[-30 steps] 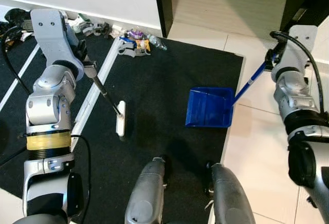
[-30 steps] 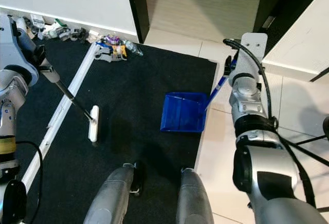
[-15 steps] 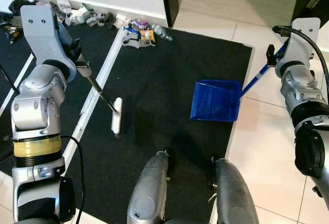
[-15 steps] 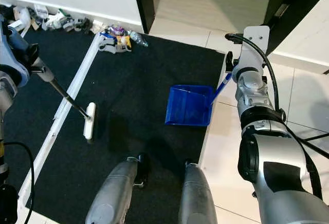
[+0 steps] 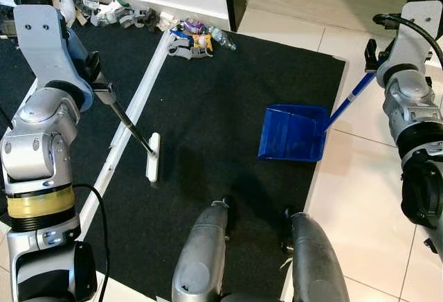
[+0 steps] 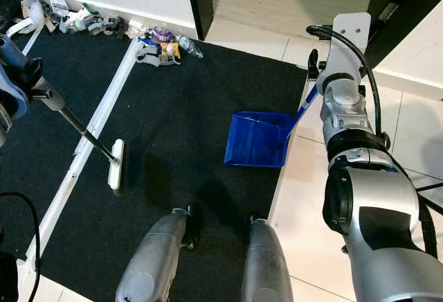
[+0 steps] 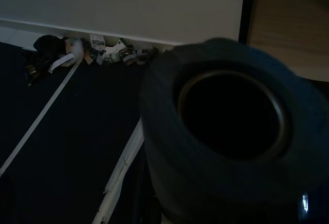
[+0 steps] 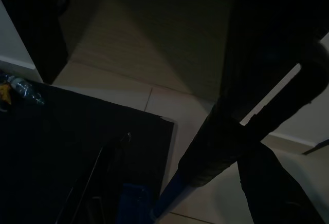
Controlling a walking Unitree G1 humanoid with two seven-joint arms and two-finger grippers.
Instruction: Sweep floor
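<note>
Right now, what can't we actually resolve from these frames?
- Left gripper's fingers: left wrist view is blocked by the dark round end of the broom handle.
- Right gripper's grip on the dustpan handle: right wrist view is too dark; in the eye views the arm hides it.
- Litter pile by the wall: items too small to identify, apart from a plastic bottle.
- Broom head: any dust under it is hidden.
</note>
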